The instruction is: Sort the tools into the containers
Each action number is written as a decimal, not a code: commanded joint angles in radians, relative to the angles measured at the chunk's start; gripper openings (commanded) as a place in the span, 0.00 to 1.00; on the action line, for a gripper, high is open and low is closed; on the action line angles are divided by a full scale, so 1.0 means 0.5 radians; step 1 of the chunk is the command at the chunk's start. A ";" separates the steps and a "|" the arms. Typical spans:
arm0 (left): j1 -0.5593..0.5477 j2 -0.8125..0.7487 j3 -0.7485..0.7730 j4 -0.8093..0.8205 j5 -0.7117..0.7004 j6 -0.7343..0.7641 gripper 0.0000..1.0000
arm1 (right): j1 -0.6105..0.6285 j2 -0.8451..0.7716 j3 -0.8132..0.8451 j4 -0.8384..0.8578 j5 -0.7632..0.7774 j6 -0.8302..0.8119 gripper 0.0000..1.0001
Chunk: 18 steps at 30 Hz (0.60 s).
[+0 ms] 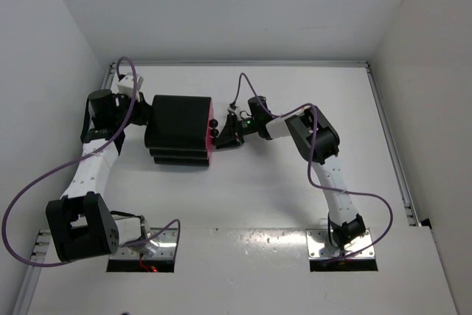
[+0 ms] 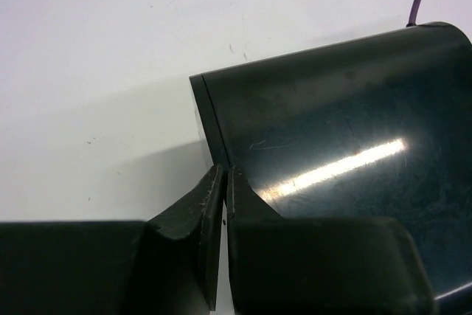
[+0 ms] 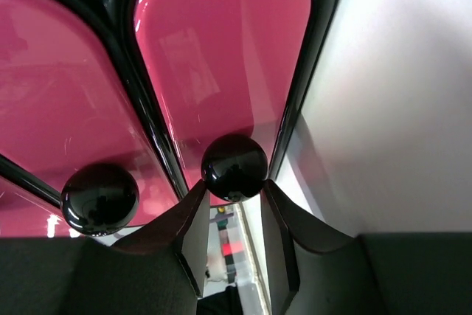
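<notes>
The black drawer unit [image 1: 177,129] stands mid-table, its magenta fronts [image 1: 209,138] facing right. My right gripper [image 1: 223,135] is at those fronts. In the right wrist view its fingertips [image 3: 198,195] sit on either side of a round black knob [image 3: 234,167], and the right gripper [image 3: 234,188] is opening around it. That knob belongs to the pink drawer front [image 3: 221,49] at the end of the stack; a second knob [image 3: 99,198] shows beside it. My left gripper [image 1: 146,112] is shut and empty at the unit's back edge [image 2: 346,123], fingers [image 2: 210,204] together. No tools are in view.
White walls enclose the table on the left, far and right sides. A metal rail [image 1: 243,63] runs along the far edge. Purple cables [image 1: 44,182] loop beside both arms. Bare white table [image 2: 96,71] lies behind the unit.
</notes>
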State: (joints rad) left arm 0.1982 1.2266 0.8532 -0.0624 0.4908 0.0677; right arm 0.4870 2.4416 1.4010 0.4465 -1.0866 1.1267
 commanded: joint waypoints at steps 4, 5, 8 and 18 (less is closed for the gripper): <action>0.018 0.081 -0.136 -0.406 -0.012 0.015 0.10 | 0.008 0.053 0.159 0.156 0.084 0.090 0.33; 0.018 0.081 -0.136 -0.406 0.006 0.015 0.10 | 0.008 0.053 0.177 0.174 0.084 0.091 0.34; 0.018 0.081 -0.136 -0.406 0.006 0.015 0.10 | 0.008 0.071 0.195 0.175 0.084 0.109 0.36; 0.036 0.001 -0.136 -0.406 -0.046 -0.006 0.34 | -0.038 -0.066 0.125 0.242 0.066 0.130 0.40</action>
State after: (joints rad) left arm 0.2024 1.2156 0.8452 -0.0578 0.4927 0.0731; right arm 0.4850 2.4821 1.4536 0.4858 -1.0882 1.1870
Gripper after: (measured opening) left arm 0.256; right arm 0.396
